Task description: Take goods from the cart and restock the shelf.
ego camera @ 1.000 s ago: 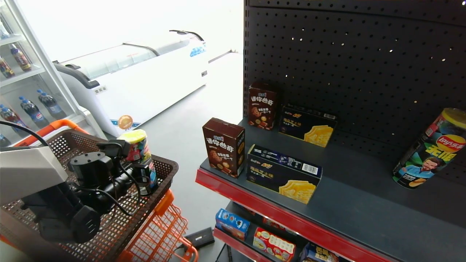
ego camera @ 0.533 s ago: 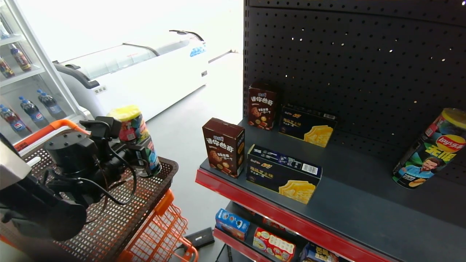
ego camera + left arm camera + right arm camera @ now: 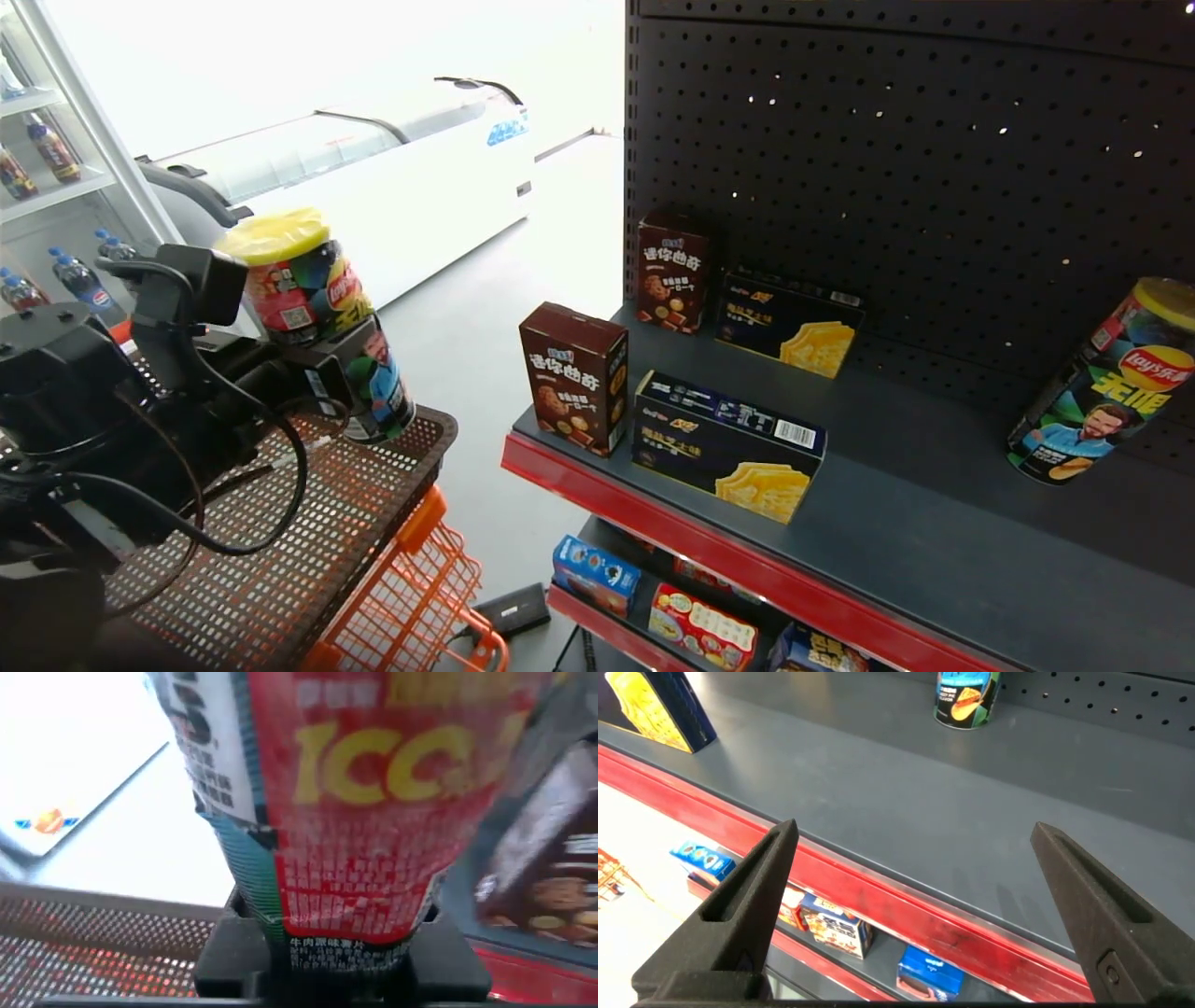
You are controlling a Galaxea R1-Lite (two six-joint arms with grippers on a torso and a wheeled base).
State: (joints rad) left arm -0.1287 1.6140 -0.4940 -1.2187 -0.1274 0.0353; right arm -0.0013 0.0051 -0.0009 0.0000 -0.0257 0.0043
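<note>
My left gripper (image 3: pixel 341 373) is shut on a chip can (image 3: pixel 317 317) with a yellow lid, held upright and slightly tilted above the cart's brown basket (image 3: pixel 308 523). In the left wrist view the chip can (image 3: pixel 360 812) stands between the jaws. A matching chip can (image 3: pixel 1106 383) stands in front of the pegboard at the right of the dark shelf (image 3: pixel 915 504), and it shows again (image 3: pixel 966 698) in the right wrist view. My right gripper (image 3: pixel 920 910) is open, hanging in front of the shelf's red edge (image 3: pixel 906 896) with nothing between its fingers.
On the shelf stand two brown cookie boxes (image 3: pixel 574 373) (image 3: pixel 674 271) and two dark blue cracker boxes (image 3: pixel 728 443) (image 3: pixel 789 322). Free shelf room lies between these and the matching can. Lower shelves hold small boxes (image 3: pixel 700 625). A white chest freezer (image 3: pixel 373 196) and a drinks fridge (image 3: pixel 56 187) stand behind the cart.
My left gripper has lifted the chip can up out of the cart basket, rising and drawing nearer the camera. The shelf goods have stayed put.
</note>
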